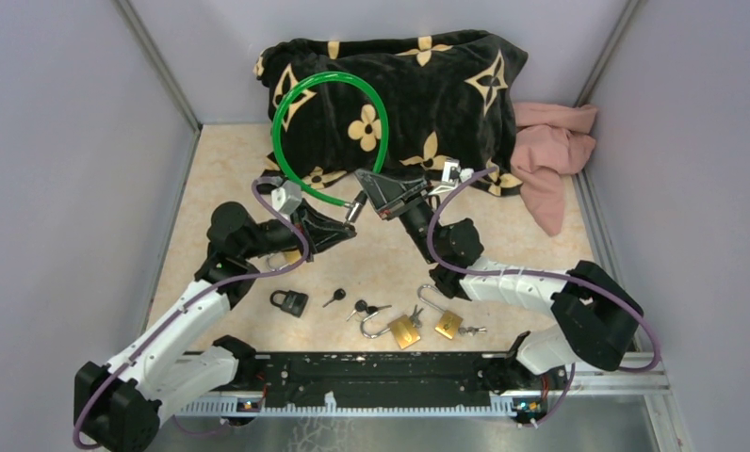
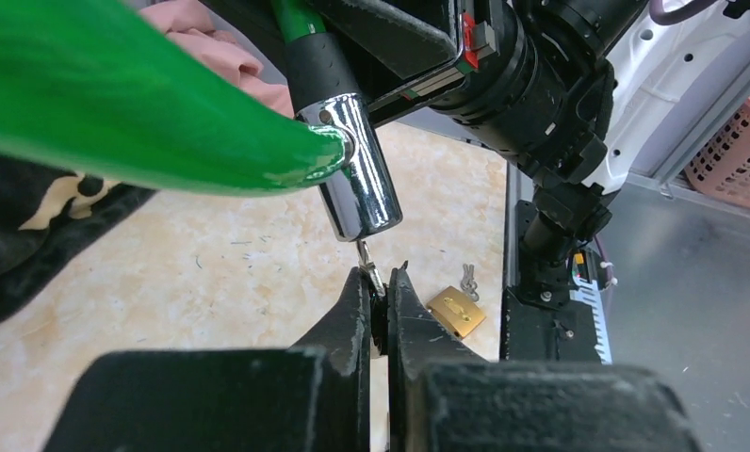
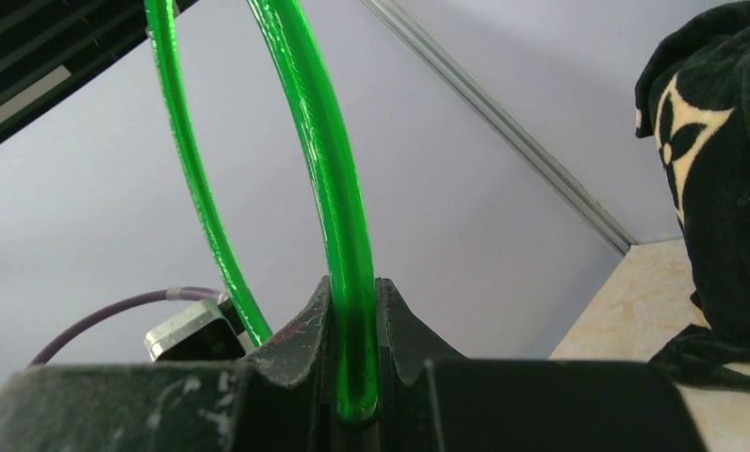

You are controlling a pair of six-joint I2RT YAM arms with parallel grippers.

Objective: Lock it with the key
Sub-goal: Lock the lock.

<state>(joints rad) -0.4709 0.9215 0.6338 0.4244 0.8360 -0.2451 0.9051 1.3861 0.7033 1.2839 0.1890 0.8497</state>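
Green cable (image 3: pixel 338 188), clamped in the right gripper (image 3: pixel 354 297), hangs above the desk (image 1: pixel 503 254); its chrome cylinder (image 2: pixel 357 179) points straight at the nearer left gripper (image 2: pixel 379 287), clenched on the key (image 2: pixel 366 259), axes at an angle.

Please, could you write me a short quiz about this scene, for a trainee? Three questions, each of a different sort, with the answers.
1. True or false: the right end effector is closed on the green cable.
2. What does the left end effector pinch? A) a black padlock B) the key in the chrome lock cylinder C) a brass padlock
3. Fill the gap: the cloth beside the patterned blanket is ___.

Key: 1 true; 2 B; 3 pink.
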